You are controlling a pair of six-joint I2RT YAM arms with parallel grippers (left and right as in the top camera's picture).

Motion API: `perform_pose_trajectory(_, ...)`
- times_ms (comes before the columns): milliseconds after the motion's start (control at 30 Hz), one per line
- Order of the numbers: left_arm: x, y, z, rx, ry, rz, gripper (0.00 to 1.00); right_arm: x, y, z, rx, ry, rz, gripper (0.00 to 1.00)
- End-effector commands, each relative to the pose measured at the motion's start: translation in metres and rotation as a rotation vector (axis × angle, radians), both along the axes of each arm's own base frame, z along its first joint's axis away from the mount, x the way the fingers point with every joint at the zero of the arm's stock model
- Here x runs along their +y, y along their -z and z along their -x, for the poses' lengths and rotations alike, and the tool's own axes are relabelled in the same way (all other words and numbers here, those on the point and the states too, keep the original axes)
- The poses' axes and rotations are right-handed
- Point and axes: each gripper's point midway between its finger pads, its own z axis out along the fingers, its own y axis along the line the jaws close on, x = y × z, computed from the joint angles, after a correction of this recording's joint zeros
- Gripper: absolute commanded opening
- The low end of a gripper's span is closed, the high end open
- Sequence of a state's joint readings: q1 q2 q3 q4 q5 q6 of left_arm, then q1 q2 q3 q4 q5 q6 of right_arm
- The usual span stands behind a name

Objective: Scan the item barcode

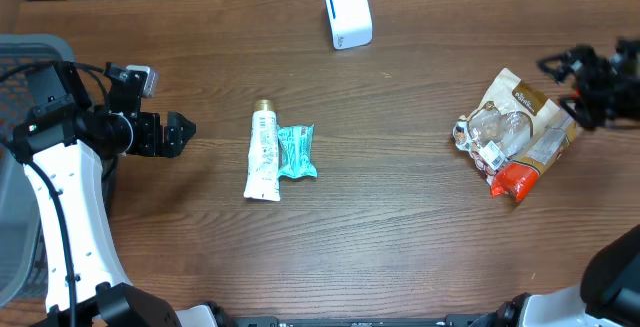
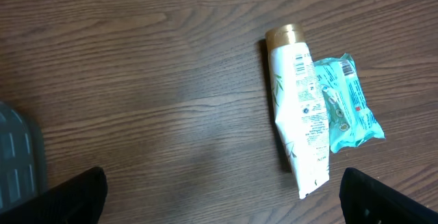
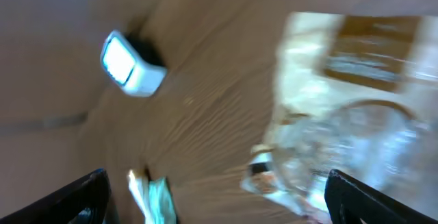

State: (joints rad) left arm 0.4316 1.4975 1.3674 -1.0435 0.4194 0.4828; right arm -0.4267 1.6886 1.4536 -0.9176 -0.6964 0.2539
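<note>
A white barcode scanner [image 1: 348, 14] stands at the back of the wooden table, and it shows blurred in the right wrist view [image 3: 130, 65]. A white tube with a gold cap [image 1: 262, 154] [image 2: 298, 107] lies mid-table beside a teal packet [image 1: 296, 152] [image 2: 349, 104]. At the right lies a pile [image 1: 515, 132] [image 3: 356, 107] of a clear plastic item, a tan bag and a red-orange packet. My left gripper [image 1: 180, 132] [image 2: 222, 207] is open and empty, left of the tube. My right gripper [image 1: 558, 85] [image 3: 219, 207] hangs open by the pile's right side, holding nothing.
A grey mesh basket [image 1: 20, 67] [image 2: 17, 155] sits at the table's left edge beside my left arm. Bare wood lies between the tube and the pile. The right wrist view is motion-blurred.
</note>
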Motion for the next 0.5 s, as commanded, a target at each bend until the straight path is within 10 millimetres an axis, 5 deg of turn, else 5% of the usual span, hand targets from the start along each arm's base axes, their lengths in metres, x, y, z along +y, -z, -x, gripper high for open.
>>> perform_pose_trajectory(0, -0.005, 0.001, -0.002, -0.006, 0.030, 0.005, 1.00, 0.069, -0.037, -0.009, -0.134, -0.235, 0.063, 1.00)
perform_pose_trajectory(200, -0.005, 0.001, -0.002, -0.006, 0.030, 0.005, 1.00, 0.184, -0.022, -0.010, -0.170, -0.494, 0.141, 1.00)
perform_pose_trajectory(467, -0.005, 0.001, -0.002, -0.006, 0.030, 0.005, 1.00, 0.328, 0.036, 0.013, -0.091, -0.704, 0.126, 1.00)
